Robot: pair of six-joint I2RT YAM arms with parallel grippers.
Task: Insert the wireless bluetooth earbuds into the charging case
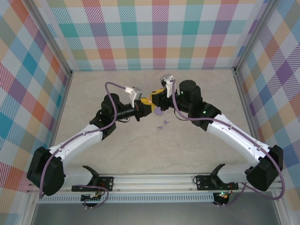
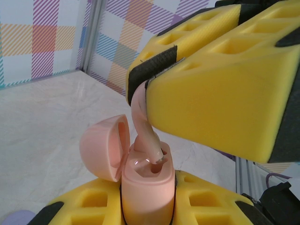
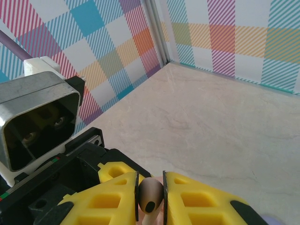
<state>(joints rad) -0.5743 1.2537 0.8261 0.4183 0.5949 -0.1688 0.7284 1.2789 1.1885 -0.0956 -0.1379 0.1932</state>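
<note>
A pale pink charging case (image 2: 147,187) stands upright with my left gripper (image 2: 147,208) shut on it, its lid (image 2: 105,145) hinged open to the left. My right gripper (image 2: 140,91) comes in from the upper right, shut on a pale pink earbud (image 2: 143,124). The earbud's stem tip rests at the mouth of a socket in the case. In the right wrist view the earbud's head (image 3: 150,194) sits pinched between the yellow fingers (image 3: 197,201). From above, the left gripper (image 1: 143,108) and right gripper (image 1: 157,99) meet at mid-table. Two lilac earbuds (image 1: 162,124) lie just in front of them.
A lilac rounded object (image 1: 158,112) lies on the beige table (image 1: 197,84) right beside the grippers. Plaid walls with metal posts (image 1: 70,75) enclose the table on three sides. The left wrist's camera housing (image 3: 42,117) is close to the right gripper.
</note>
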